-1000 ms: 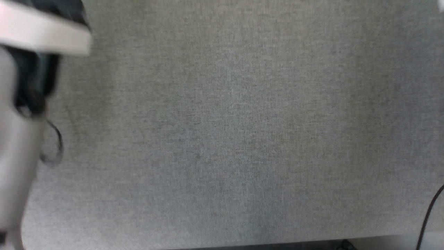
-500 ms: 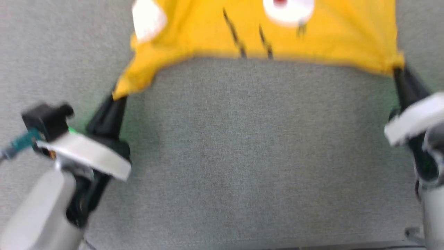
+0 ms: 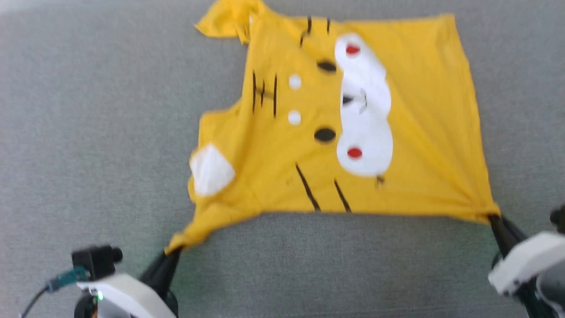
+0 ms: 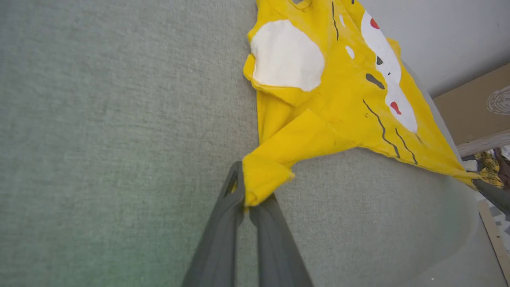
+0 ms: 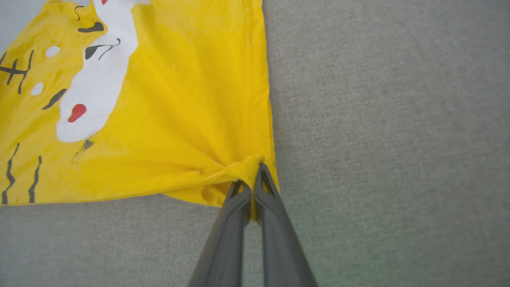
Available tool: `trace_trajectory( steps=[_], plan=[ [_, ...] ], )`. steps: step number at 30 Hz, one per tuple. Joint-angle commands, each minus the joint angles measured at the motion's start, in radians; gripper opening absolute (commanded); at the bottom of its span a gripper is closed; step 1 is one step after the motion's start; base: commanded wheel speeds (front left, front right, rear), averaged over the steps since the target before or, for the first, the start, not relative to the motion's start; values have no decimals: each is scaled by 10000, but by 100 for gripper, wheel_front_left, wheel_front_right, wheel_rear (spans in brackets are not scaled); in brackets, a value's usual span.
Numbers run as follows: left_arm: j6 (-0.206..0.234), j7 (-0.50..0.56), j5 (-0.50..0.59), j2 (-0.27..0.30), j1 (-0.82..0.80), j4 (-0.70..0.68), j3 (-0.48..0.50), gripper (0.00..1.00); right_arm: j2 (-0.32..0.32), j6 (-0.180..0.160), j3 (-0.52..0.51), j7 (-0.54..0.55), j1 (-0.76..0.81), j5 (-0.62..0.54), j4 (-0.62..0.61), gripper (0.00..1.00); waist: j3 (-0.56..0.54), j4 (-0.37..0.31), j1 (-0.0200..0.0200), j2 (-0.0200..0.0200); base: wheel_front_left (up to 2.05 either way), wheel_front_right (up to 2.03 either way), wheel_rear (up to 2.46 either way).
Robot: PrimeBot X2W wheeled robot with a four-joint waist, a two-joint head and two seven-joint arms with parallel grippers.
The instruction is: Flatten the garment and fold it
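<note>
Two garment (image 3: 419, 132) corners are pinched (near edge taut).

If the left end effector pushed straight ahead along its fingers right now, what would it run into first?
The garment itself: the left end effector is shut on a bunched yellow corner, so pushing on would likely crumple that cloth toward the white ear patch.
</note>
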Motion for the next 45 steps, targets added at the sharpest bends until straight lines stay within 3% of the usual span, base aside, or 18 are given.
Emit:
trace_trajectory(
  steps=[1,7,19,25,36,45],
  plan=[
    [117,207,-194,50,370,-120,-58,0,58,-11,-126,151,445,127,-203,0,-880,49,2,-1,0,0,0],
    [438,946,-707,377,1300,-599,-183,0,213,-11,-490,709,1692,311,-828,0,-1476,185,2,-1,0,0,0],
    [1003,1322,-1423,917,2919,-1717,63,0,502,-11,-1202,1876,3440,685,-1920,0,-2370,269,2,-1,0,0,0],
    [1170,1023,-955,1260,2892,-2401,270,0,588,-11,-1337,1958,3528,602,-2262,0,-2428,359,2,-1,0,0,0],
    [686,1245,297,1392,224,-2821,82,0,64,-11,-697,1935,1525,20,-2309,0,-1356,460,2,-1,0,0,0],
    [-67,1622,997,921,-2636,-1616,-292,0,-441,-11,-126,1797,-607,-174,-1567,0,-144,274,2,-1,0,0,0]
  ],
)
